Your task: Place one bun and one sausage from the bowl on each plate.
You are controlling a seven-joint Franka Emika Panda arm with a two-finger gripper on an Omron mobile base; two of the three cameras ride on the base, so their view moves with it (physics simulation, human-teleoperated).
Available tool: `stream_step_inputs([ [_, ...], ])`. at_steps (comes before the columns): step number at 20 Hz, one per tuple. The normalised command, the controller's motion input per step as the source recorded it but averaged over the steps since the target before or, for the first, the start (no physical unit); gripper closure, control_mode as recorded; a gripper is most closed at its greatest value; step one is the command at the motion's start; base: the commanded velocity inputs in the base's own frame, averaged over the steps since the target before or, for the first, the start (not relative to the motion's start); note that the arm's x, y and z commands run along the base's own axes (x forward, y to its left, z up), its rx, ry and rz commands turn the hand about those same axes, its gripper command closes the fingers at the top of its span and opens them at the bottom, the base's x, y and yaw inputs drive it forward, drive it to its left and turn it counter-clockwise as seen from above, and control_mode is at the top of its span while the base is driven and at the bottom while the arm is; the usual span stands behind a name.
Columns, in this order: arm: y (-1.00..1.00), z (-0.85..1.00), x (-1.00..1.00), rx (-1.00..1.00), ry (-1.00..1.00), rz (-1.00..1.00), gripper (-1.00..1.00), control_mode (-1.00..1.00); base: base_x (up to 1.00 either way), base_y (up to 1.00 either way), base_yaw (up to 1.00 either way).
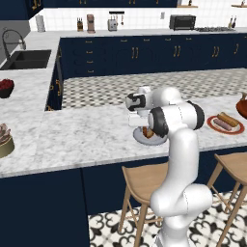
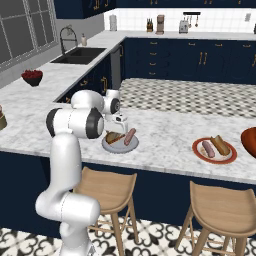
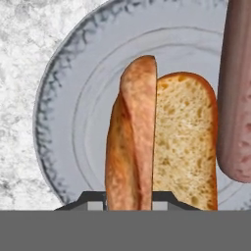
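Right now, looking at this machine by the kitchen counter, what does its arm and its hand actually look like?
The arm is glossy white, built of thick rounded segments, with dark bands at the joints. The hand end is a boxy white-and-dark block. The gripper has two small dark finger tips. I can make out no loose cables or markings.

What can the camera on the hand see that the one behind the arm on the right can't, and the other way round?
Hand view alone: the bun's crumbly cut face and the ridges on the grey plate's rim. Right base view alone: the red-rimmed plate with its own bun and sausage, the stools, the sink. Both: bun, sausage and grey plate, with the gripper shut on the bun.
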Motion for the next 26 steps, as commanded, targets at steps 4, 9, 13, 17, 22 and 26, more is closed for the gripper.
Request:
stream_step_inputs([
  [4, 0.00, 0.00, 0.00, 0.00, 0.00, 0.00, 1.00, -1.00, 0.00, 0.00, 0.00],
  [9, 0.00, 0.00, 0.00, 0.00, 0.00, 0.00, 1.00, -1.00, 0.00, 0.00, 0.00],
  [13, 0.00, 0.00, 0.00, 0.00, 0.00, 0.00, 1.00, -1.00, 0.00, 0.00, 0.00],
  [17, 0.00, 0.00, -0.12, 0.00, -0.24, 0.00, 1.00, -1.00, 0.00, 0.00, 0.00],
  [22, 0.01, -0.02, -0.08, 0.00, -0.33, 0.03, 1.00, -1.00, 0.00, 0.00, 0.00],
  [26, 0.00, 0.00, 0.00, 0.00, 0.00, 0.00, 1.00, -1.00, 0.00, 0.00, 0.00],
])
